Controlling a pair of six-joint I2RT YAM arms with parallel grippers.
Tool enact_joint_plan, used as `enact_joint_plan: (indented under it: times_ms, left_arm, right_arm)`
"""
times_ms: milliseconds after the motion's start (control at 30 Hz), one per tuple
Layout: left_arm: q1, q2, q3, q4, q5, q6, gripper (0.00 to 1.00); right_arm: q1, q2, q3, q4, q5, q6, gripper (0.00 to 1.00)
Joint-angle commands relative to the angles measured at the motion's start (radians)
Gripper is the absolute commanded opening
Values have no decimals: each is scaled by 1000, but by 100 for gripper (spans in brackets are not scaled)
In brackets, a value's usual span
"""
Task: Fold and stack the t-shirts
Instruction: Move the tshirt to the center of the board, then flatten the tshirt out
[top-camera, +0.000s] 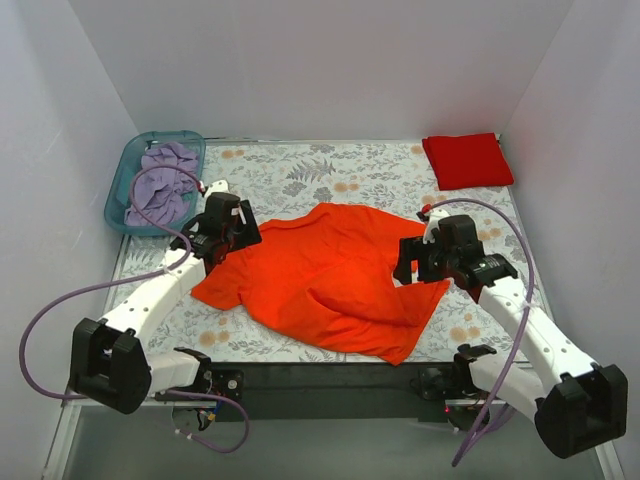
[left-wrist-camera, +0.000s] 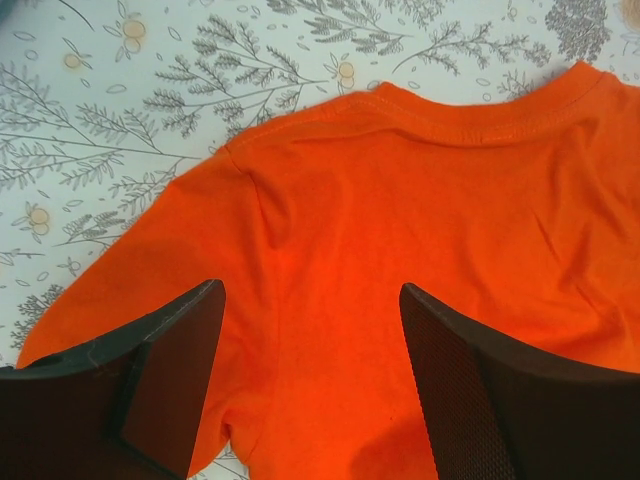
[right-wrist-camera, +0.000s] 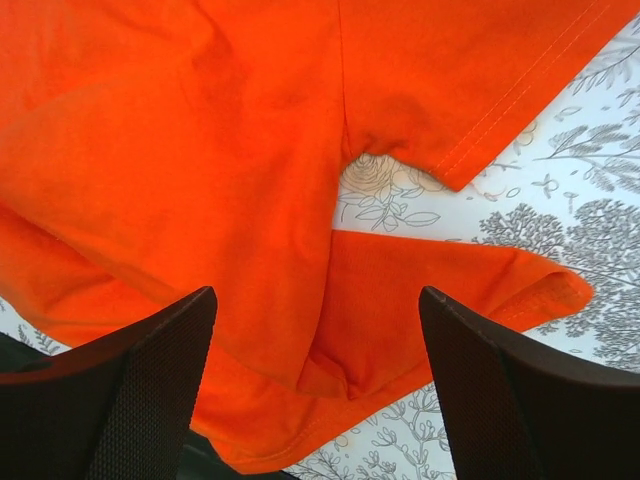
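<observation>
Teal basket (top-camera: 116, 193), perhaps of laundry, near orange t-shirt (top-camera: 320, 270)

Stretching the left arm (top-camera: 160, 290) forward and inward, and bending the right arm (top-camera: 520, 310) inward in the same way. Pointing the left hand (top-camera: 236, 236) downward, fingers standing wide apart. Holding the right hand (top-camera: 405, 262) low, fingers also wide apart.

The bright orange soft cloth t-shirt (top-camera: 330, 275) is plain, its stitching the same orange. Beyond the black right gripper (right-wrist-camera: 315, 300), the deeper red folded cloth t-shirt (top-camera: 467, 160) is plain too. The desk (top-camera: 300, 175) is white, printed with grey leaves and pale orange flowers. Beyond the black left gripper (left-wrist-camera: 310, 300), a teal plastic basket (top-camera: 122, 190) holds lilac cloth (top-camera: 160, 185).
</observation>
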Motion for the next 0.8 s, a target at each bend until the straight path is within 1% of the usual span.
enact_joint_plan:
  times_ms: [0, 100, 133, 167, 200, 233, 267, 300, 367, 467, 533, 633, 733, 767]
  left_arm:
    - [1, 43, -44, 44, 44, -27, 70]
    - [-1, 95, -56, 75, 67, -23, 69]
    - [1, 112, -53, 82, 67, -20, 69]
    - [1, 127, -46, 87, 75, -20, 68]
    - [-1, 226, 6, 107, 140, -21, 64]
    - [-1, 227, 23, 107, 162, -23, 64]
    - [-1, 251, 40, 113, 188, -21, 63]
    - [-1, 309, 58, 113, 207, -18, 61]
    - [1, 363, 112, 104, 247, -4, 60]
    - [-1, 458, 154, 58, 224, 0, 58]
    - [-1, 475, 151, 56, 221, 0, 58]
    - [-1, 491, 134, 61, 195, -3, 58]
    - [-1, 515, 120, 70, 175, -3, 58]
    - [1, 524, 120, 67, 173, -3, 58]
  right_arm:
    - [2, 78, -15, 65, -28, 52, 86]
    - [2, 146, 2, 114, 7, 58, 82]
    - [1, 163, 6, 158, 19, 58, 76]
    - [1, 183, 14, 175, 41, 58, 74]
    - [-6, 307, 58, 227, 86, 55, 62]
    - [-6, 309, 69, 238, 90, 55, 62]
    - [-7, 360, 77, 249, 89, 58, 60]
    - [-10, 384, 83, 263, 85, 67, 57]
    - [-15, 428, 97, 298, 62, 77, 55]
    - [-18, 531, 117, 339, 56, 84, 54]
    - [-21, 548, 127, 347, 58, 84, 54]
    - [-29, 620, 163, 369, 61, 81, 53]
    - [-33, 703, 206, 384, 70, 74, 53]
    - [-35, 759, 251, 387, 70, 71, 53]
